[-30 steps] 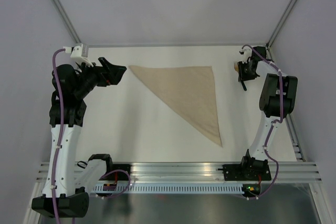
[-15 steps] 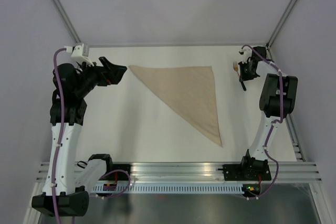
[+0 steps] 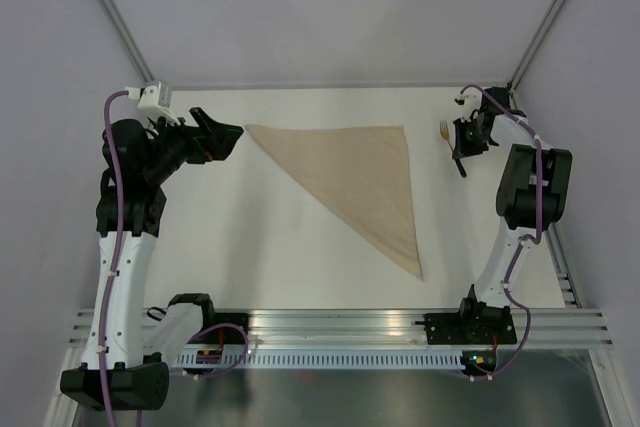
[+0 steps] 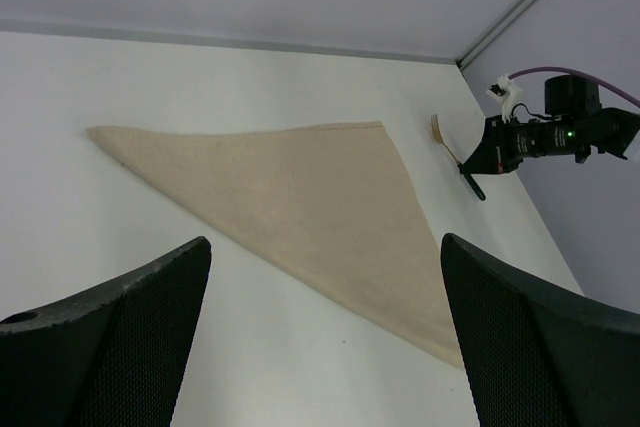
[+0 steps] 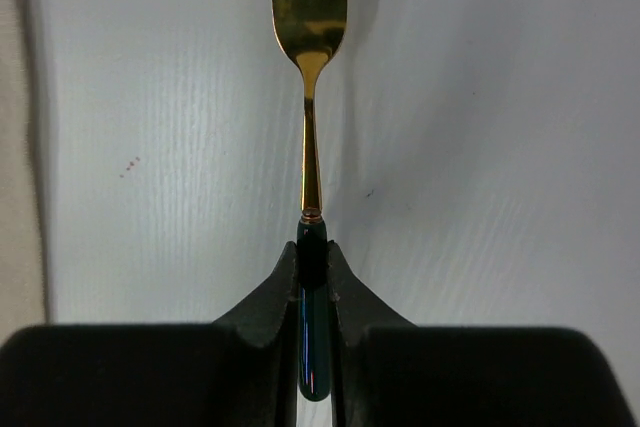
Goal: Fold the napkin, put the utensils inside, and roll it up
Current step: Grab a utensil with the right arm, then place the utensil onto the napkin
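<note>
A: What's hidden?
B: On the fork [image 5: 310, 67], the tine tips are cut by the frame top in the right wrist view but the handle end is in view past the jaws. Lifted or lying on the table [image 3: 250, 247], can't tell.
A: Grips?
B: The right gripper [image 5: 314, 259] is pinched narrow on the dark green handle; neck and tines glossy gold. The left gripper [image 3: 218, 127] is spread wide, holding nothing.
A: And the napkin [image 3: 355, 182]?
B: Matte beige triangle, flat, mid-table; fork well to its right, far corner

Plain beige napkin [image 3: 360, 179], gold and dark-green fork [image 5: 311, 157], white table [image 3: 250, 237]
</note>
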### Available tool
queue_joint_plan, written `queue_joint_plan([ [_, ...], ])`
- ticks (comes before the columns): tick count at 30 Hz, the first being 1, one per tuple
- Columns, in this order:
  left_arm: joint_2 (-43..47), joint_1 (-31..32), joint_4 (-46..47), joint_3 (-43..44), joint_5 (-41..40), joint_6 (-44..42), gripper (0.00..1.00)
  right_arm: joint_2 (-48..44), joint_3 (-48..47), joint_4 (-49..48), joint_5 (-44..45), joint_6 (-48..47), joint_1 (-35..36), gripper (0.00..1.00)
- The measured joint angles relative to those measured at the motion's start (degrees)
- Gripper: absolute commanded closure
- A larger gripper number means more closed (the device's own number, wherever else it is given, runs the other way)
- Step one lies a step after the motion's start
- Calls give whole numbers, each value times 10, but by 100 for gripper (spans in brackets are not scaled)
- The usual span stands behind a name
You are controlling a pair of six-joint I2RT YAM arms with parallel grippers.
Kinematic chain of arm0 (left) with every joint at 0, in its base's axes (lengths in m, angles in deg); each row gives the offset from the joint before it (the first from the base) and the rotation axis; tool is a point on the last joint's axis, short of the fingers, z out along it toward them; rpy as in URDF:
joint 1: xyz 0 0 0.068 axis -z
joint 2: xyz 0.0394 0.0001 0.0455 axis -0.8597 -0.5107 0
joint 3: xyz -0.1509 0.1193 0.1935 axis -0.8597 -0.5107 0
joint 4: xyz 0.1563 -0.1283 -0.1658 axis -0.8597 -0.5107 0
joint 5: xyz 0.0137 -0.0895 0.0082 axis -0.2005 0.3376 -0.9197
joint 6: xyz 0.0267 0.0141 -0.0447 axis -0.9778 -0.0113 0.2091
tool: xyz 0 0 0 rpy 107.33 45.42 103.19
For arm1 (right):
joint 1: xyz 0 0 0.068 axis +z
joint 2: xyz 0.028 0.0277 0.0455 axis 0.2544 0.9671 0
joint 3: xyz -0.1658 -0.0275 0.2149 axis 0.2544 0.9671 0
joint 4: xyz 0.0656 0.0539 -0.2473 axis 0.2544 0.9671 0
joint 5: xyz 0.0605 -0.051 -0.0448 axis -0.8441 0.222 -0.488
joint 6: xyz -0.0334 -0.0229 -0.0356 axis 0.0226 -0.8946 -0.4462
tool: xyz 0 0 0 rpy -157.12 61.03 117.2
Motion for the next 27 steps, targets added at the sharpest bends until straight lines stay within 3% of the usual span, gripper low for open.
queue_joint_plan([
  [11,-2,0,0,0,0,0,0,-125,20,27,-31,17,34,99],
  [17,-2,0,0,0,0,0,0,-165,49,28,-31,37,164,100],
  [27,-1,0,0,0,0,9,0,-152,52,27,-19,81,366,100],
])
